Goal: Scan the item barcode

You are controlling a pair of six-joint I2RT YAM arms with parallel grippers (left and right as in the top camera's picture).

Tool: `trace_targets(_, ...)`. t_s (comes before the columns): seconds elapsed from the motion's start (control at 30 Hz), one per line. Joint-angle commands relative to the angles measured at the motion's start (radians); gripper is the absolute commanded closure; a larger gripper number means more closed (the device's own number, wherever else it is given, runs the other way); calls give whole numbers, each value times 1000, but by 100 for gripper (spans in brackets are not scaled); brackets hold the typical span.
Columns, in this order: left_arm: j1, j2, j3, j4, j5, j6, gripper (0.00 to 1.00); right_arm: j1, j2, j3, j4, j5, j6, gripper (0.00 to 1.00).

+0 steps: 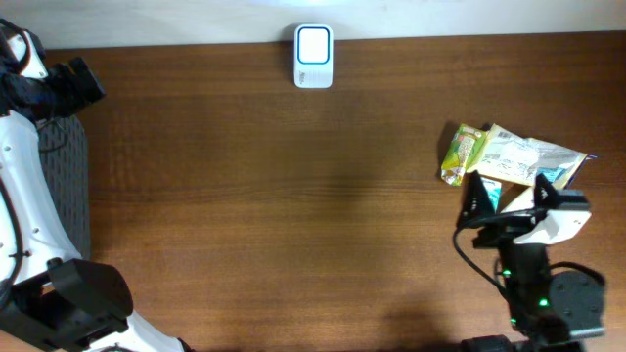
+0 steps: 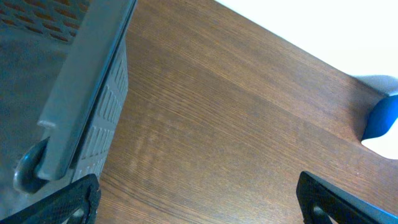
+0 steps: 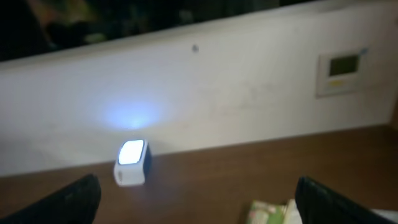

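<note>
From above, the scanner (image 1: 313,57) is sitting at the far edge of the table (image 1: 293,196), with its screen glowing white. Well to the right of the scanner and closer to the robot, a green packet (image 1: 464,154) and a pale packet (image 1: 533,156) are lying together, touching. The right arm (image 1: 548,230) is reaching up to their near edge. The right jaws are standing wide and gripping nothing, though I cannot tell whether they are brushing the packets. Far to the left of the scanner, the left arm (image 1: 20,176) is hanging over a grey basket (image 1: 67,166).

The left wrist camera is looking down past two black fingertips (image 2: 71,202) showing at the bottom corners. The left jaws are spread wide, with only bare table (image 2: 236,124) between them. The basket (image 2: 56,74) is filling the left side of the view. A blue rounded thing (image 2: 380,117) that I cannot make out is peeking in at the right edge.

The right wrist camera is facing the scanner (image 3: 130,163), which is shining against the pale wall (image 3: 217,99). A small wall panel (image 3: 339,73) is showing high to the right of the scanner. The green packet (image 3: 267,213) is just poking into the bottom of the view, right of the scanner, between the widely parted fingertips (image 3: 68,199).
</note>
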State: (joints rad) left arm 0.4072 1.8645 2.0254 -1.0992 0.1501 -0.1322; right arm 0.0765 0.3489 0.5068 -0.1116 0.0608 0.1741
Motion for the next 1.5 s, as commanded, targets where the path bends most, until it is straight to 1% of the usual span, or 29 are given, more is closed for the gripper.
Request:
trace_targets(0.0,13,3,2,1,-15,-2,1,-13,-80,-163,107,-96,-9,1)
trace_targets(0.17,13,3,2,1,-15,-2,1,-13,-193,-317,135,-95,-9,1)
trace_targets(0.43,13,3,2,1,-15,-2,1,-13,-336,-495,135,-89,11,1)
trace_targets(0.6,13,3,2,1,-15,-2,1,-13,-346,-501,30,-39,12,1)
trace_targets(1.33,13,3,2,1,-15,-2,1,-11,-345,-501,31,-50,14,1)
trace_targets(1.47,3,-48,-3,1,-15,-2,1,-11,-345,-501,31,-50,14,1)
